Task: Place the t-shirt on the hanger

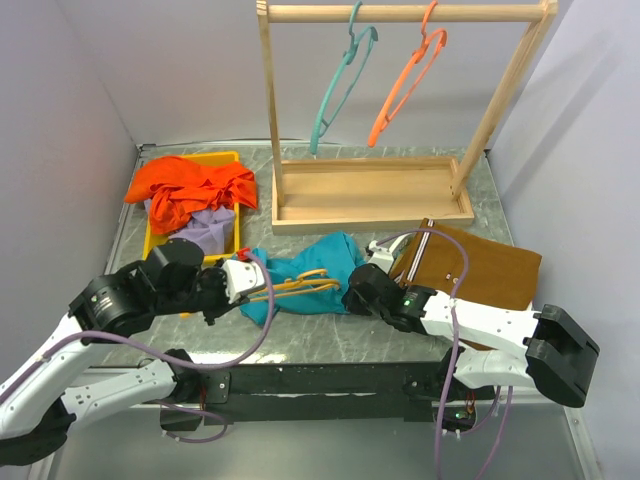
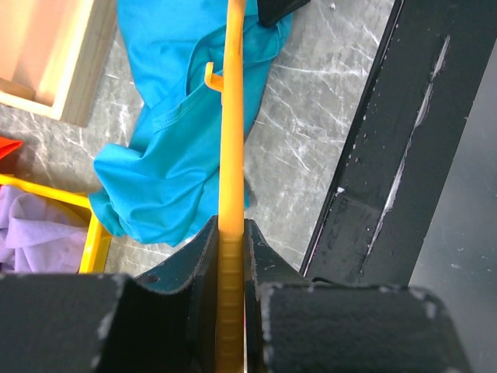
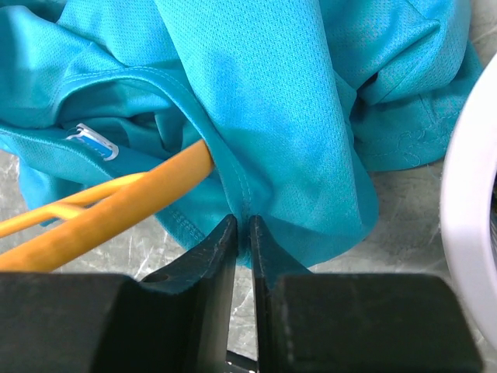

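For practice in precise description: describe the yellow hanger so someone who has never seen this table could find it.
Start at the wooden rack at the back, then come forward to the teal t-shirt crumpled before it. The yellow hanger lies partly inside that shirt, clamped in the jaws of the left gripper; the teal hanger and orange hanger hang on the rail.

The plain teal t-shirt (image 1: 330,258) is seen crumpled in a heap; the thin yellow hanger (image 1: 297,285) is lodged partly under its hem
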Controlling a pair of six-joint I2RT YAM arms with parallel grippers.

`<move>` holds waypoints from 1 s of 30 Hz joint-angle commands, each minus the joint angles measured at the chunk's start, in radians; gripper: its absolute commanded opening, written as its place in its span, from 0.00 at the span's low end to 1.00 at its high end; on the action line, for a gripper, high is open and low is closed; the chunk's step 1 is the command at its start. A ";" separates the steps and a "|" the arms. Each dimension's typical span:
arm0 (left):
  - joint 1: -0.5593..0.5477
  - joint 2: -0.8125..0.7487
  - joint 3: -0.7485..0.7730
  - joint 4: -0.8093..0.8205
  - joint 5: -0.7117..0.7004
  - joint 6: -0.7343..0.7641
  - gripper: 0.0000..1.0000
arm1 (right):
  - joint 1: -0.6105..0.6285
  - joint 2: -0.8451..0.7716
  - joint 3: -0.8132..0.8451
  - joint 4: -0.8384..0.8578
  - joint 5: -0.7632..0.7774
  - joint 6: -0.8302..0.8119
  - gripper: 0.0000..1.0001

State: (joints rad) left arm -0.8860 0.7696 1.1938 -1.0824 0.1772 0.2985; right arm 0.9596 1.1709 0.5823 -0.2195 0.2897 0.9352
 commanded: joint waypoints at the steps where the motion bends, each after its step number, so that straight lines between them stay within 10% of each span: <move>1: -0.007 0.017 0.049 0.010 0.002 0.011 0.01 | -0.002 0.006 0.007 0.032 0.023 0.002 0.17; 11: -0.007 0.028 0.009 0.038 0.016 0.011 0.01 | -0.001 -0.025 0.034 -0.018 0.083 -0.018 0.00; 30: -0.007 0.002 -0.020 0.145 0.050 -0.025 0.01 | 0.062 -0.039 0.320 -0.146 0.290 -0.211 0.00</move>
State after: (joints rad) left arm -0.8879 0.7994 1.1816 -1.0264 0.1955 0.2928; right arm 1.0035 1.1606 0.8211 -0.3500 0.4908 0.7818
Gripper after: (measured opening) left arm 0.171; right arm 0.009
